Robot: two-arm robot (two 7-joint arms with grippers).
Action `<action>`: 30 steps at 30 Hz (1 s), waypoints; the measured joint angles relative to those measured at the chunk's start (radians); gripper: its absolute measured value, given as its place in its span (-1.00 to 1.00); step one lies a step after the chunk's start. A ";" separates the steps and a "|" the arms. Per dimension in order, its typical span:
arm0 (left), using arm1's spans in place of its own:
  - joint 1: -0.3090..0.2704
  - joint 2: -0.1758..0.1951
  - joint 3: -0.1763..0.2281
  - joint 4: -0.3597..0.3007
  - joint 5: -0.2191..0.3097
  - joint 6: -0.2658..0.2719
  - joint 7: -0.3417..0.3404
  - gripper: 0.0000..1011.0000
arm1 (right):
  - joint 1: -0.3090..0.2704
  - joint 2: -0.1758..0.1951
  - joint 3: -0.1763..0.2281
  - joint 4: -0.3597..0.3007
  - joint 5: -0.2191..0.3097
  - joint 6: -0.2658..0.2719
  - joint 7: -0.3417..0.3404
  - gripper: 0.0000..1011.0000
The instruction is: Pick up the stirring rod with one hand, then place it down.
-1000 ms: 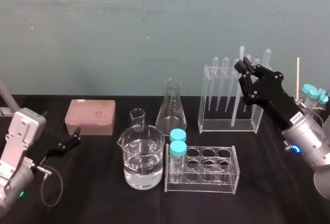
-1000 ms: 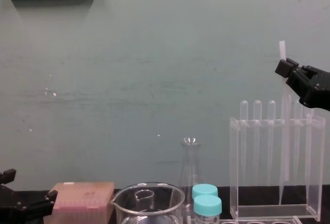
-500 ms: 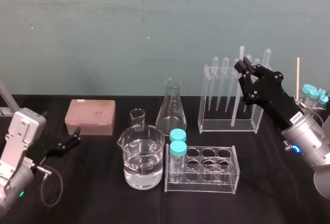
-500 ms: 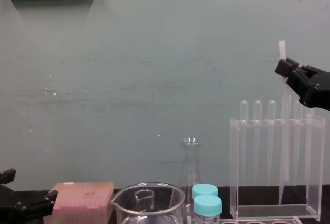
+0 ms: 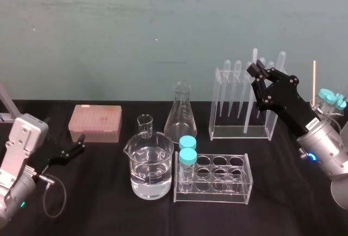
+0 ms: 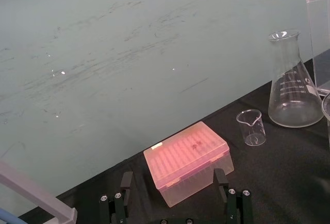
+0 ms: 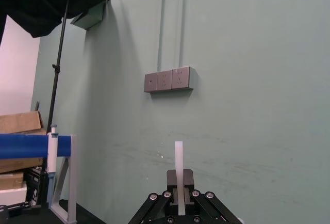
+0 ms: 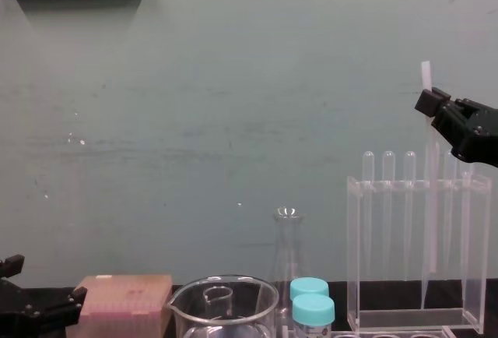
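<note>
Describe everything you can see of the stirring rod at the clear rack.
The stirring rod is a long, thin, straight stick, translucent whitish, with a blunt top. It stands almost upright, slightly tilted. The right pincer is shut on it just below its top end. Its lower part hangs inside the clear rack among the pipettes, seemingly ending above the rack's base. The left pincer rests open far away.
</note>
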 joint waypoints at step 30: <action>0.000 0.000 0.000 0.000 0.000 0.000 0.000 0.98 | 0.000 0.000 0.000 0.000 0.000 0.000 0.000 -0.88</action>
